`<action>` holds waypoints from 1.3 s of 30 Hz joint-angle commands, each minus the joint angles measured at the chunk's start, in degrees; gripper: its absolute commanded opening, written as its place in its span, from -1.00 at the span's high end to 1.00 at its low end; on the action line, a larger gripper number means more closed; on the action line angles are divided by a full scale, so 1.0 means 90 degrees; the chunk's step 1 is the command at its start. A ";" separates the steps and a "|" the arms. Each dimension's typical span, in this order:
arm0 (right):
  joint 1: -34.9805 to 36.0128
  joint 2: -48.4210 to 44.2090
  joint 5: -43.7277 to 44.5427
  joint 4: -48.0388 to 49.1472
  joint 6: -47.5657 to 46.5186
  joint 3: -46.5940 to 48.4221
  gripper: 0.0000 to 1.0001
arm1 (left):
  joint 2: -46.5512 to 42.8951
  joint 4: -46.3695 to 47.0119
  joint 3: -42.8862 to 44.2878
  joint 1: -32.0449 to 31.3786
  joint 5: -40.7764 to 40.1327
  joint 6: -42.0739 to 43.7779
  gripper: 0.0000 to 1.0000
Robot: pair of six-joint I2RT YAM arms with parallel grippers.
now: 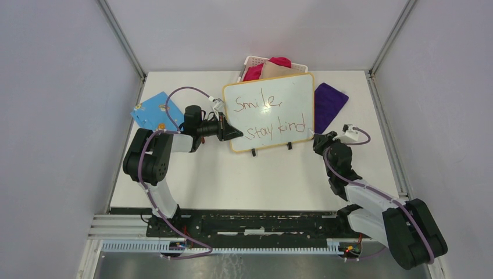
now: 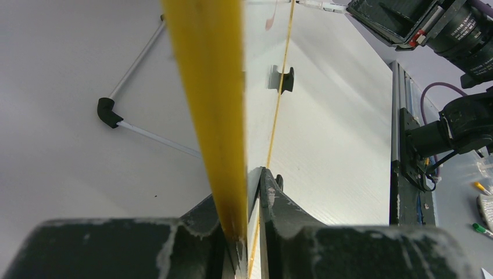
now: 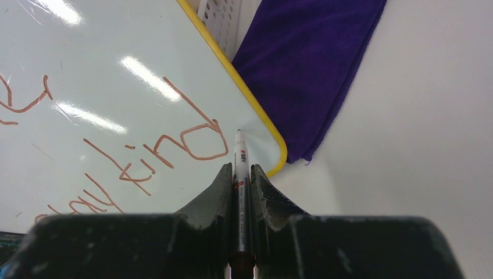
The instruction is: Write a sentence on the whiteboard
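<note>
The whiteboard (image 1: 269,110) stands tilted on small black feet at the table's middle back, yellow rim around it. The sentence (image 1: 273,119) reads "Smile," above "stay kind" in thin red marker. My left gripper (image 1: 231,132) is shut on the whiteboard's left edge; in the left wrist view the yellow rim (image 2: 209,104) runs down between the fingers (image 2: 279,203). My right gripper (image 3: 240,172) is shut on a white marker (image 3: 240,168), its tip close to the board's lower right corner just past the word "kind" (image 3: 174,148).
A purple cloth (image 1: 328,103) lies right of the board. A white basket (image 1: 273,65) with pink and tan cloths sits behind it. A blue sheet with a small print lies at the left. Grey walls enclose the table.
</note>
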 commanded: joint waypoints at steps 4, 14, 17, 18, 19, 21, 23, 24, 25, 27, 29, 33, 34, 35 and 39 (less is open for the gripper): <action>-0.0067 0.0168 -0.0074 0.0327 -0.0005 0.0267 1.00 | 0.0379 -0.1222 -0.0138 -0.0208 -0.0937 0.0612 0.96; -0.0075 0.0378 -0.0121 0.0190 -0.0043 0.0259 1.00 | 0.0382 -0.1222 -0.0138 -0.0205 -0.0931 0.0614 0.96; -0.0076 0.0414 -0.0123 0.0139 -0.0051 0.0255 1.00 | 0.0378 -0.1222 -0.0138 -0.0205 -0.0930 0.0612 0.96; -0.0076 0.0414 -0.0125 0.0123 -0.0054 0.0244 1.00 | 0.0381 -0.1222 -0.0138 -0.0210 -0.0930 0.0614 0.96; -0.0075 0.0406 -0.0128 0.0100 -0.0063 0.0233 1.00 | 0.0382 -0.1222 -0.0138 -0.0207 -0.0936 0.0615 0.97; -0.0076 0.0394 -0.0122 0.0061 -0.0072 0.0210 1.00 | 0.0382 -0.1222 -0.0137 -0.0212 -0.0936 0.0614 0.97; -0.0074 0.0374 -0.0126 0.0035 -0.0108 0.0190 1.00 | 0.0377 -0.1222 -0.0136 -0.0206 -0.0932 0.0610 0.97; -0.0077 0.0364 -0.0112 0.0012 -0.0114 0.0193 1.00 | 0.0382 -0.1222 -0.0133 -0.0211 -0.0939 0.0605 0.97; -0.0073 0.0351 -0.0106 -0.0015 -0.0124 0.0189 1.00 | 0.0380 -0.1222 -0.0135 -0.0212 -0.0935 0.0599 0.97; -0.0076 0.0317 -0.0101 -0.0071 -0.0134 0.0190 1.00 | 0.0377 -0.1222 -0.0138 -0.0211 -0.0940 0.0600 0.96; -0.0074 0.0281 -0.0104 -0.0117 -0.0152 0.0195 1.00 | 0.0381 -0.1222 -0.0138 -0.0211 -0.0940 0.0605 0.96; -0.0071 0.0223 -0.0091 -0.0198 -0.0182 0.0179 1.00 | 0.0382 -0.1227 -0.0138 -0.0212 -0.0953 0.0602 0.96; -0.0072 0.0210 -0.0087 -0.0204 -0.0185 0.0181 1.00 | 0.0382 -0.1223 -0.0136 -0.0217 -0.0950 0.0604 0.96; -0.0076 0.0205 -0.0086 -0.0213 -0.0194 0.0180 1.00 | 0.0382 -0.1225 -0.0138 -0.0212 -0.0951 0.0608 0.97; -0.0073 0.0199 -0.0075 -0.0268 -0.0238 0.0197 1.00 | 0.0382 -0.1227 -0.0138 -0.0211 -0.0951 0.0599 0.96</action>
